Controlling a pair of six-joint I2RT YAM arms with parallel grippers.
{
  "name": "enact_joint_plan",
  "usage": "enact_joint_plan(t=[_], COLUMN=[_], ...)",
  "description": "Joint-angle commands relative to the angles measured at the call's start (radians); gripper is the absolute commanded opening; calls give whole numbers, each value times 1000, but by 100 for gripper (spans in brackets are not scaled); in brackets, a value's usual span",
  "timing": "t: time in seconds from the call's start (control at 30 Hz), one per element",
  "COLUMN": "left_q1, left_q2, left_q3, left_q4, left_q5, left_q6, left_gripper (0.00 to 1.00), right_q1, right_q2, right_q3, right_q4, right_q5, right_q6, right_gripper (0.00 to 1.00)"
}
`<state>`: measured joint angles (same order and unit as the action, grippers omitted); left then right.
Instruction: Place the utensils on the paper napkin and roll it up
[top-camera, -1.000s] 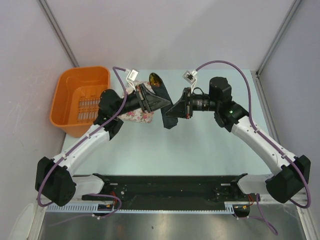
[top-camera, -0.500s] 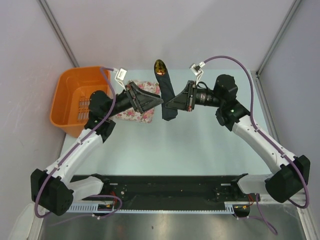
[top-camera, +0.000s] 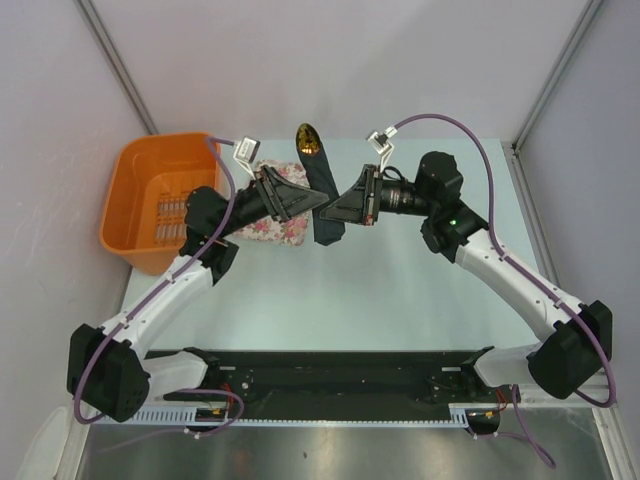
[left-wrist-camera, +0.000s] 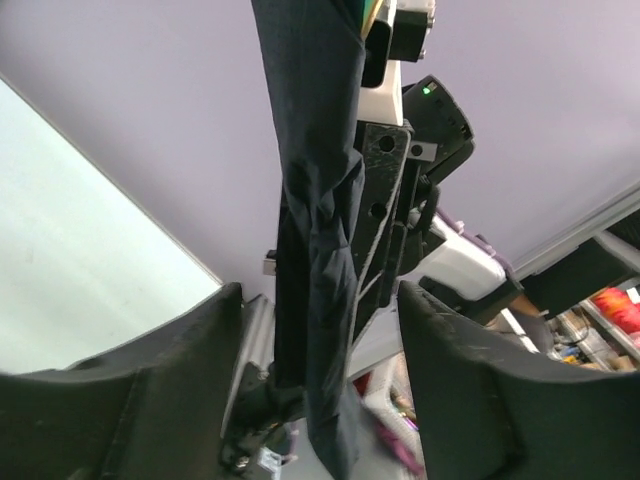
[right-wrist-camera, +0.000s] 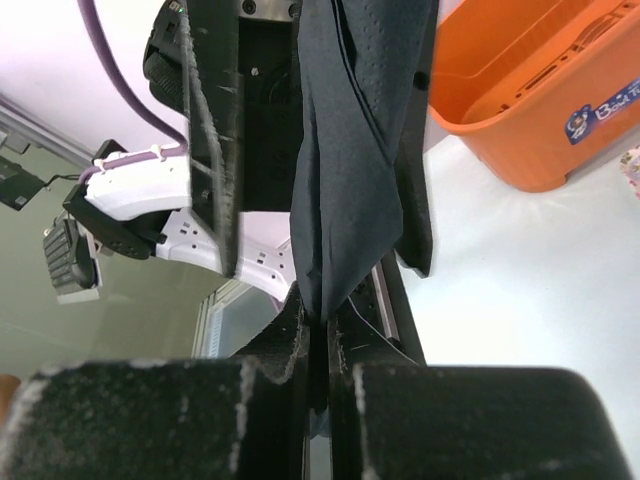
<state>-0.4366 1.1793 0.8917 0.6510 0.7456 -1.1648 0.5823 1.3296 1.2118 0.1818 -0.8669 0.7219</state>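
- Since the previous frame, the rolled paper napkin (top-camera: 319, 175) is still leaning left at its top, where the gold head of the utensil (top-camera: 308, 140) is sticking out; it is sitting between both grippers over the far part of the table (top-camera: 380, 290).
- The right gripper (right-wrist-camera: 318, 340) is pinching the roll tightly; the left gripper (left-wrist-camera: 320, 295) is standing with its jaws apart, one on each side of the roll.
- The orange basket (top-camera: 130, 170) is showing a blue label (right-wrist-camera: 600, 118) that is cut off and not surely legible, and its slotted floor is visible.
- The floral cloth (top-camera: 268, 230) is lying just beside the basket.

Of the spoon (top-camera: 308, 139) I see only the gold head; its handle is hidden inside the rolled napkin (top-camera: 318, 178). My left arm (top-camera: 235, 208) covers part of the floral cloth (top-camera: 272, 230). Both wrist views cut the napkin off at the top edge.
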Motion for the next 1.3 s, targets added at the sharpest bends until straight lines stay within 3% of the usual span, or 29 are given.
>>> enact_joint_plan(t=[0.0,0.27,0.37,0.4,0.67,0.87,0.9,1.07,1.27], left_q1=[-7,-8,-8,-8,6,36,41,64,119], left_q2=[11,16,11,13,-6,-14,-15,-26,-33], left_q3=[-11,-10,-7,-1,52,46,47,58,82], left_q4=[76,64,50,41,-192,-179,-177,-203,-286], left_q5=[-17,-17,-14,-8,8,29,31,47,89], left_q6=[-58,-68,-58,-40,129,139,145,177,269], left_gripper=[57,25,10,0,0,0,0,0,0], right_q1=[14,16,19,19,19,17,16,-5,-32], right_q2=[-7,-12,-13,-15,-21,-26,-26,-29,-32], right_q3=[15,9,11,11,17,22,25,34,49], right_q4=[61,38,16,13,-56,-88,-94,-123,-177], right_q5=[29,68,77,80,86,80,80,77,77], right_q6=[-32,-68,-85,-91,-157,-182,-187,-191,-225], right_gripper=[0,0,0,0,2,25,35,56,74])
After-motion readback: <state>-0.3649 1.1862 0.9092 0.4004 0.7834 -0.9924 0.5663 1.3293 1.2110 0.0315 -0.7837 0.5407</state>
